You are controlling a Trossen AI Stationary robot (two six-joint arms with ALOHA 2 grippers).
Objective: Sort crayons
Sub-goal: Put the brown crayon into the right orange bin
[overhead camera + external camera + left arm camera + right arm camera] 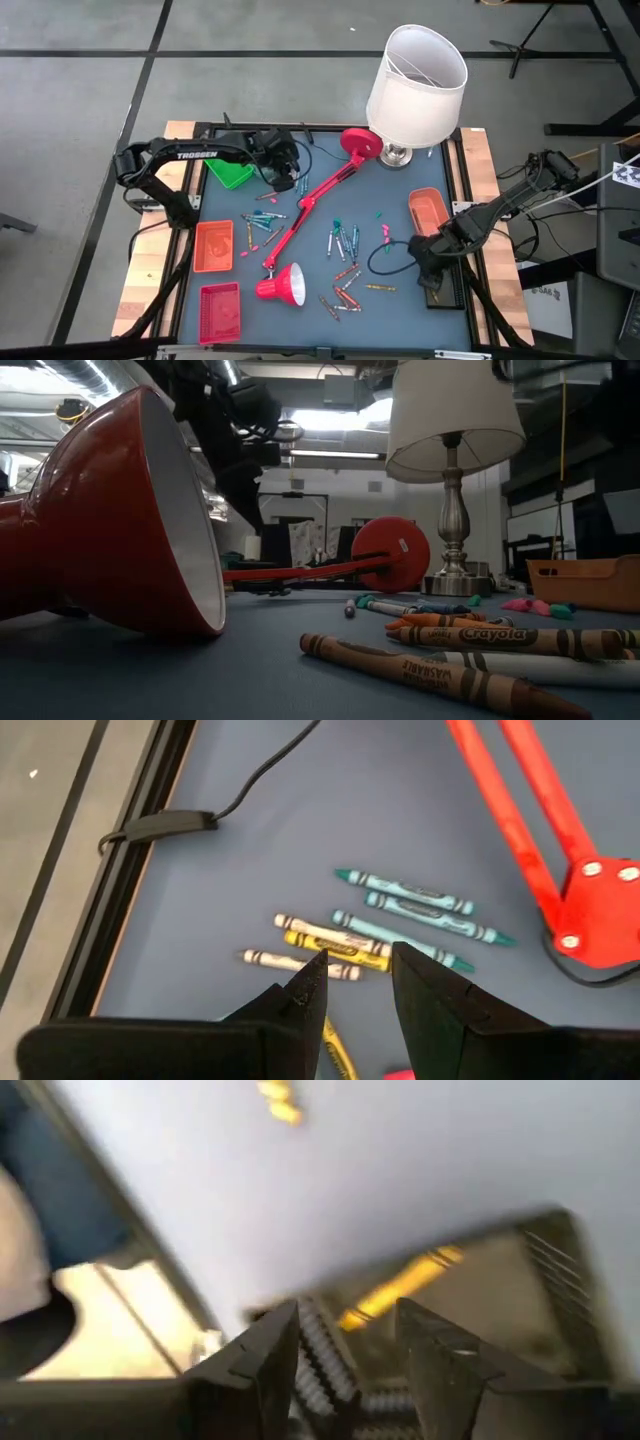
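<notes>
Many crayons lie scattered flat on the blue table top (400,310): teal ones (340,240), orange and brown ones (345,290), and teal and yellow ones (262,217). My left gripper (290,178) hovers open and empty at the far left. In the left wrist view (355,970) teal crayons (420,910), a yellow crayon (335,948) and a white crayon (290,962) lie beyond its fingertips. My right gripper (425,255) is open at the right over a dark tray (445,285). A yellow crayon (400,1290) lies in that tray beyond its fingers (345,1315).
A red desk lamp lies across the table's middle, with base (360,143), arm (315,195) and shade (282,287). A white-shaded lamp (415,70) stands at the far edge. There are green (232,173), orange (213,245), pink (220,305) and orange (428,210) trays. A black cord (385,255) lies near my right gripper.
</notes>
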